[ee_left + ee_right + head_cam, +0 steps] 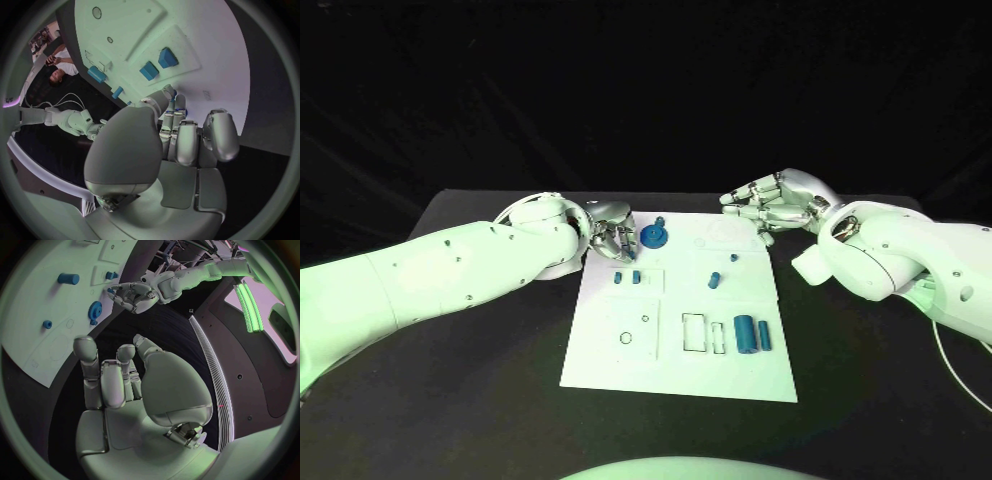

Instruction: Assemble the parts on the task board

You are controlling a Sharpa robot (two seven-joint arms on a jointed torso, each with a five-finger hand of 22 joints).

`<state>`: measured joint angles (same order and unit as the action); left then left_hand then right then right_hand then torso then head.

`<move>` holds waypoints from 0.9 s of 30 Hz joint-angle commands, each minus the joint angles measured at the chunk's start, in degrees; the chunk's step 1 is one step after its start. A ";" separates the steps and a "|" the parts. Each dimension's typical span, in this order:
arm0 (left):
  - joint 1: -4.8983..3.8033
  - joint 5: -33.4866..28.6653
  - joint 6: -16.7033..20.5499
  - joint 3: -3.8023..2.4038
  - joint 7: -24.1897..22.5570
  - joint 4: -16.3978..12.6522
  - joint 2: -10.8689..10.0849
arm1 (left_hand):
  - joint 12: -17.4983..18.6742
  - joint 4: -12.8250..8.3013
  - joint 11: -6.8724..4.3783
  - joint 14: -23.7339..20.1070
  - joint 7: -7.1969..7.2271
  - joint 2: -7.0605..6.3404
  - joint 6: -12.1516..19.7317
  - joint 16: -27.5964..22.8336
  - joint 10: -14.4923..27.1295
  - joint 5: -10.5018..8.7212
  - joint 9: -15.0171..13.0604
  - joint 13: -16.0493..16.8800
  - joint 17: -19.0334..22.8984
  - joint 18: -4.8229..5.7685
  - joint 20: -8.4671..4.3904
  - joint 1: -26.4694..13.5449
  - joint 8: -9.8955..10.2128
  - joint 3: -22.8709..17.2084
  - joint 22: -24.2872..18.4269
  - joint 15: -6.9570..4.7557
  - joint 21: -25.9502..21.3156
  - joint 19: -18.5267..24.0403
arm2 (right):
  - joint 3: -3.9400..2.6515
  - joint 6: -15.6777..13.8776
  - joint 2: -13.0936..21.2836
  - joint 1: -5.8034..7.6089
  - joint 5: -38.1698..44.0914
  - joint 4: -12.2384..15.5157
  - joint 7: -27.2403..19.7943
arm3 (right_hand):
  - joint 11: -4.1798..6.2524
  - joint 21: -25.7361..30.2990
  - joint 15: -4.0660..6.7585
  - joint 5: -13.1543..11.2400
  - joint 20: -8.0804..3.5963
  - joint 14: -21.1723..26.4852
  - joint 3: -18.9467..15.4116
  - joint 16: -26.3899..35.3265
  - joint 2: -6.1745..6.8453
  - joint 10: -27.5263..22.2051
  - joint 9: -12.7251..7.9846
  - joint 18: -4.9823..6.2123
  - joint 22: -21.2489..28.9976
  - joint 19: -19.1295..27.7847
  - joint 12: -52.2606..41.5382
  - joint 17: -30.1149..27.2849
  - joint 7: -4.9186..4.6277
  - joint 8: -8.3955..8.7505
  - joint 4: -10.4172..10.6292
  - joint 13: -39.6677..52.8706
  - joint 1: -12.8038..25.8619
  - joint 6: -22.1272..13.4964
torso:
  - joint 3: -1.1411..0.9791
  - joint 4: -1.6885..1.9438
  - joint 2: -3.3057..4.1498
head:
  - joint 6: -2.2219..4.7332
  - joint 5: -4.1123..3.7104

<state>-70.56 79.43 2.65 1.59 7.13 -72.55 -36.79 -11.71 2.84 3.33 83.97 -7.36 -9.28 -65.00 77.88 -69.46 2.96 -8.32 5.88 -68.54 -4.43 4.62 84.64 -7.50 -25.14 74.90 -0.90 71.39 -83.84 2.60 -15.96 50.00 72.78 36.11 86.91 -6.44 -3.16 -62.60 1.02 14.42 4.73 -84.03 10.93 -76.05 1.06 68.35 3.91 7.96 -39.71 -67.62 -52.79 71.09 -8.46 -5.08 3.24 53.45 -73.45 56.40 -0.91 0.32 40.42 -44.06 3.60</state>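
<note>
The white task board [678,350] lies in the middle of the black table. A blue gear [655,237] stands at its far left corner. My left hand [610,235] sits right beside the gear with its fingers curled in. A sliver of blue [175,93] shows past its fingertips, and I cannot tell whether they touch it. Two small blue blocks [627,278] lie nearby on the board. My right hand [776,200] hovers over the far right corner, fingers loosely bent, holding nothing. The right wrist view shows the gear [94,310] with the left hand [134,296] next to it.
Other blue parts on the board are a small peg [734,258], a short piece [714,279] and two cylinders [744,334] near the front right. Black outlines [692,333] mark slots beside the cylinders. Bare black table [473,400] surrounds the board.
</note>
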 commanded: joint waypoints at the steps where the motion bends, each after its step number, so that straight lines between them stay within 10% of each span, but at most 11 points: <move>1: 0.01 0.22 -1.18 -0.04 0.23 0.09 0.21 | 0.30 0.05 0.03 2.02 -0.14 0.01 -0.38 -0.31 -0.33 0.11 0.09 0.01 0.07 0.70 -0.13 -0.68 0.33 -0.42 7.20 -0.40 0.16 -1.70 | 0.00 0.77 -0.06 -0.05 0.22 0.05 -0.55 | -0.19 0.33 0.06 0.38 0.19 -1.75 0.03 0.31 0.02 -0.38 -0.03 1.13 0.04 0.37 0.11 0.05 -0.13 0.19 0.43 -0.03 -0.03 -0.31 | 0.02 0.06 -0.03 | -0.06 0.03; 27: 0.19 0.28 -2.29 -0.04 0.25 0.71 0.85 | 0.46 -0.21 -0.01 2.05 -0.10 -0.16 -0.47 -0.18 -0.52 0.09 0.15 0.05 -0.08 0.69 -0.15 -0.82 0.44 -0.57 7.22 -0.44 0.13 -1.67 | 0.00 0.84 -0.02 -0.10 0.22 0.05 -0.54 | -0.19 0.36 0.05 0.41 0.19 -1.75 0.06 0.33 -0.01 -0.39 -0.03 1.13 0.06 0.38 0.12 0.04 -0.13 0.19 0.46 -0.05 -0.05 -0.33 | -0.01 -0.01 0.00 | -0.13 0.06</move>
<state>-70.45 79.49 1.55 1.55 7.28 -71.79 -36.05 -11.49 2.58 3.35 83.97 -7.36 -9.52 -65.00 77.88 -69.44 2.96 -8.22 5.88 -68.54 -4.43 4.62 84.40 -7.23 -25.40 74.95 -0.90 71.39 -83.84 2.60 -15.95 50.02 72.73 36.11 86.92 -6.46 -3.16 -62.60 1.02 14.64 4.73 -84.03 11.08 -76.05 1.06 68.35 3.91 7.96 -39.71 -67.62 -52.79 71.09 -8.46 -5.08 3.40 53.45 -73.45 56.40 -0.91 0.33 40.41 -44.23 3.63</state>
